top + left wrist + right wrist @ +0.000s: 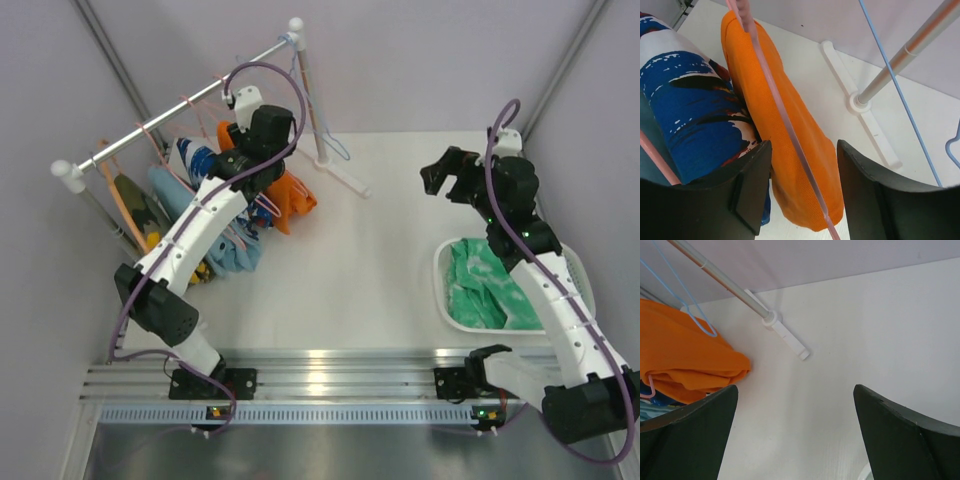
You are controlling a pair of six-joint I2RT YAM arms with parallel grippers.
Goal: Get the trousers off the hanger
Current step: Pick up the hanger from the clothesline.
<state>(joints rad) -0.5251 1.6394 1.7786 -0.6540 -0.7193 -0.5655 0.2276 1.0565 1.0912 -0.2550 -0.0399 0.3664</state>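
Grip note: left gripper (805, 175) is hanging jaws apart astride the orange trousers (752, 75) on the pink hanger (776, 102), so it has both cloth and the hanger bar between its fingers; right gripper (797, 432) is idling spread open.

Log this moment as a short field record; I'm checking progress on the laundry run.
left end effector: open, orange trousers and pink hanger between its fingers
right end effector: open, empty, above the table
at rack: orange trousers, patterned trousers, light blue trousers, camouflage trousers
in basket: mint green trousers
task: not finished
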